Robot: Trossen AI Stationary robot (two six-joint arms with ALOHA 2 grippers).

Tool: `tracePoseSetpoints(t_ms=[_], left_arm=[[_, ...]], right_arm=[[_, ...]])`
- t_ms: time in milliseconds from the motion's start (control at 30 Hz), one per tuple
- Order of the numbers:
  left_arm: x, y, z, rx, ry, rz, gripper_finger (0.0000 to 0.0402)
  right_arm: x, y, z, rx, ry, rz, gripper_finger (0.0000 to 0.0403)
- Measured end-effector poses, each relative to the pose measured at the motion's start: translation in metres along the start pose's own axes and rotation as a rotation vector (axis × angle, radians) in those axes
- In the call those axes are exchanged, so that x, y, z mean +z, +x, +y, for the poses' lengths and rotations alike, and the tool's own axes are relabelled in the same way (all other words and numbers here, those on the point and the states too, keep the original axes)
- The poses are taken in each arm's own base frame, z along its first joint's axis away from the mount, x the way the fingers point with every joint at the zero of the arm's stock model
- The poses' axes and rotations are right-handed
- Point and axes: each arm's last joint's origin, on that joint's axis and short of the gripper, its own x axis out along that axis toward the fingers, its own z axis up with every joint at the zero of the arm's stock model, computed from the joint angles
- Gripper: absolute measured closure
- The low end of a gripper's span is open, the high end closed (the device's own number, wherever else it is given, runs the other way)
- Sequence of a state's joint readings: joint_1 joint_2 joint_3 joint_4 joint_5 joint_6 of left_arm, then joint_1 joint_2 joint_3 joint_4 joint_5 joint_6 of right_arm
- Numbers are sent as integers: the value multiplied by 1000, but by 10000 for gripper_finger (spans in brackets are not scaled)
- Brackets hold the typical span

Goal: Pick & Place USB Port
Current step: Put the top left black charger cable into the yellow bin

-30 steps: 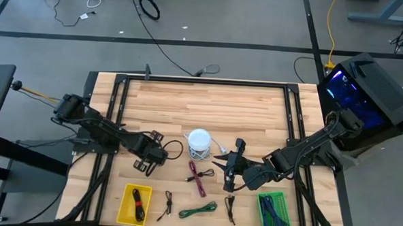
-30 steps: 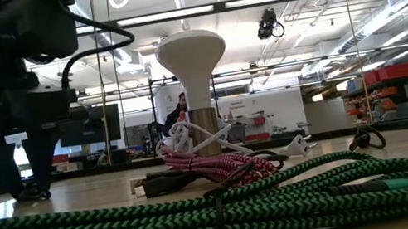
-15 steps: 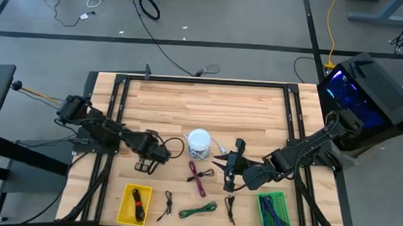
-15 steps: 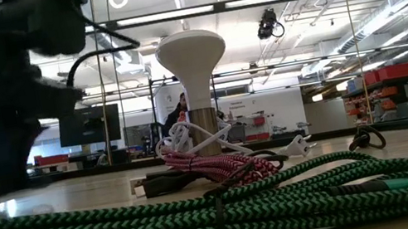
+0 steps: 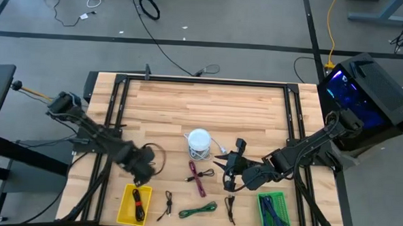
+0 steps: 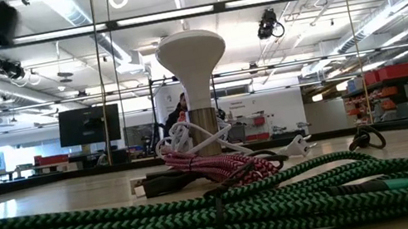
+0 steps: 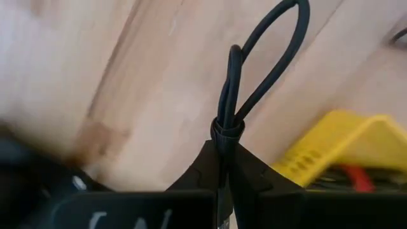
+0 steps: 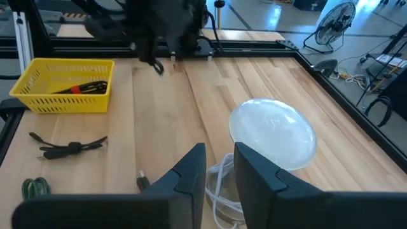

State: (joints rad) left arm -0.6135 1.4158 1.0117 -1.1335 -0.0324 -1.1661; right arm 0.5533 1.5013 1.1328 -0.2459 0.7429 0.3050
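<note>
Left gripper [image 5: 142,166] has swung toward the front, now just behind the yellow bin [image 5: 124,199], fingers [image 7: 205,170] pinched on a looped black USB cable [image 7: 254,70], thin and bundled, lifted off the table [image 5: 256,108]. Right gripper [image 5: 227,170] waits mid-table by the white lamp [image 5: 199,139], fingers a narrow gap apart, empty. Green bin [image 5: 282,225] sits front right.

Both arms dark, slim jointed links w/ thin black cables alongside. Left gripper [image 7: 224,166]: matte black wedge-shaped fingers; white lettering on body just behind them. Right gripper [image 8: 219,166]: same black angular fingers.
</note>
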Motion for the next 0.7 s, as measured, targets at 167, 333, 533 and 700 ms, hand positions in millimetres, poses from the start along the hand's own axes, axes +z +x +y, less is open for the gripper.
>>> tracePoseSetpoints(t_ms=[167,333,533,700], left_arm=[[-41,-18,-12,-73,-273,-148,387],[-80,-16,-24,-151,-504,-167,387],[-105,-7,-48,-324,-621,-170,385],[-108,2,-68,-415,-635,-134,388]], right_arm=[[0,0,0,0,0,0,321],[-1,0,0,0,5,1,321],[-17,5,0,-2,19,9,321],[-22,8,0,5,81,-5,321]])
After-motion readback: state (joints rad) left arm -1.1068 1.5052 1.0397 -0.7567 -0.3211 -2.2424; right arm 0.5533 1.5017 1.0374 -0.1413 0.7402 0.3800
